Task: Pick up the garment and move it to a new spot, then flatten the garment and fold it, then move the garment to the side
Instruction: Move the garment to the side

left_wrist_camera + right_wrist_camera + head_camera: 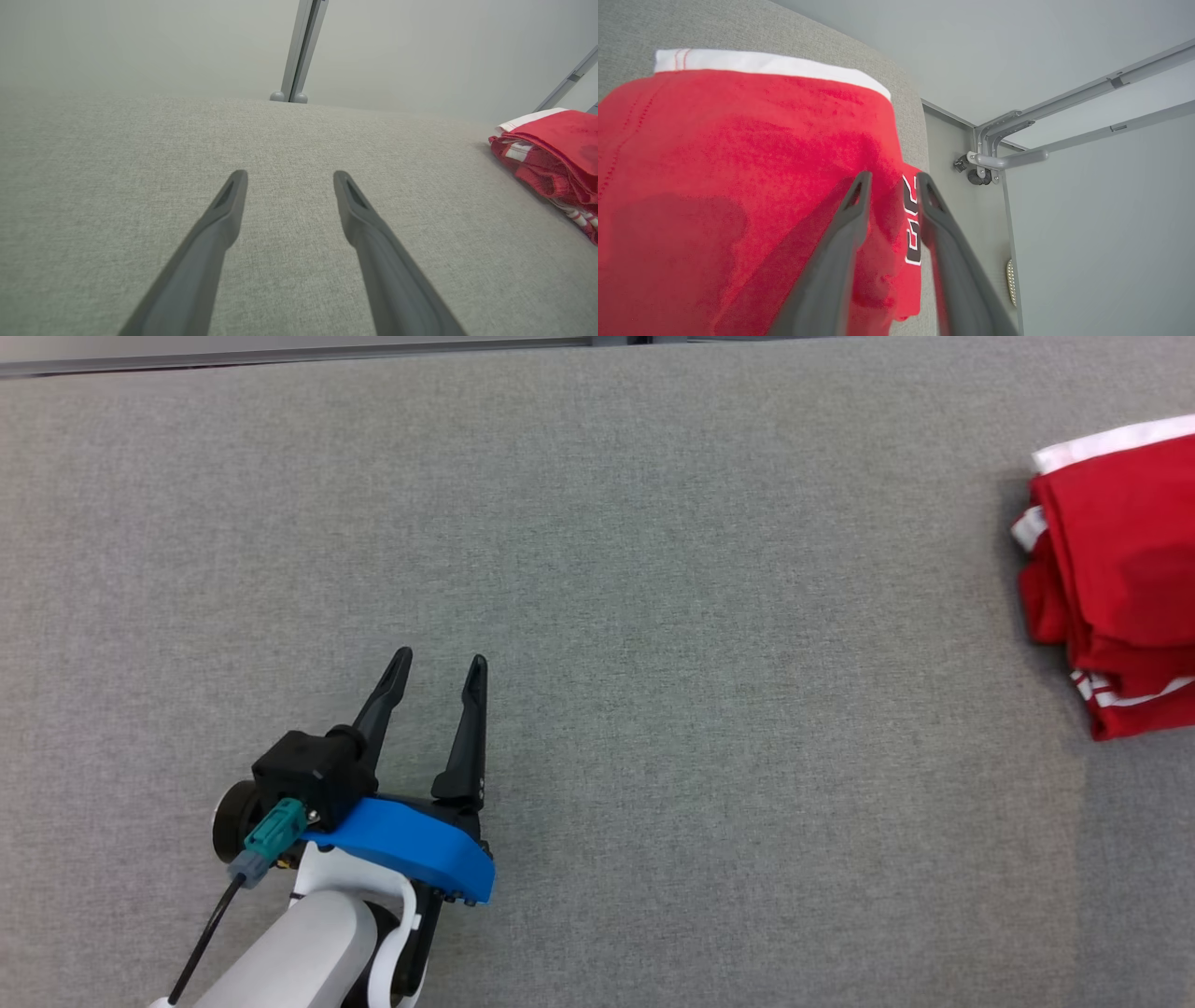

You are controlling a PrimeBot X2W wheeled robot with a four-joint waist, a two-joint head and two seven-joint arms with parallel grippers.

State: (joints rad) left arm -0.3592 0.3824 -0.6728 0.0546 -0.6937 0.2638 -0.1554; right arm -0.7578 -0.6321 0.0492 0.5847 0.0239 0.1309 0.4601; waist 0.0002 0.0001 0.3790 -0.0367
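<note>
Red folded garment (1116,579) with white trim lies at the far right of the grey fabric tabletop (653,569). I see my right gripper (893,176) over its edge, jaws a little apart. My left gripper (440,659) hovers well apart from it, jaws wide.

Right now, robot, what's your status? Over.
Left gripper jaws open, empty. Right gripper jaws parted over folded red garment. Nothing in the way.

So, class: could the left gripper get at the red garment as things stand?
Path-wise probably yes: the left gripper is open and only bare table lies before the garment, though that sits far right.
</note>
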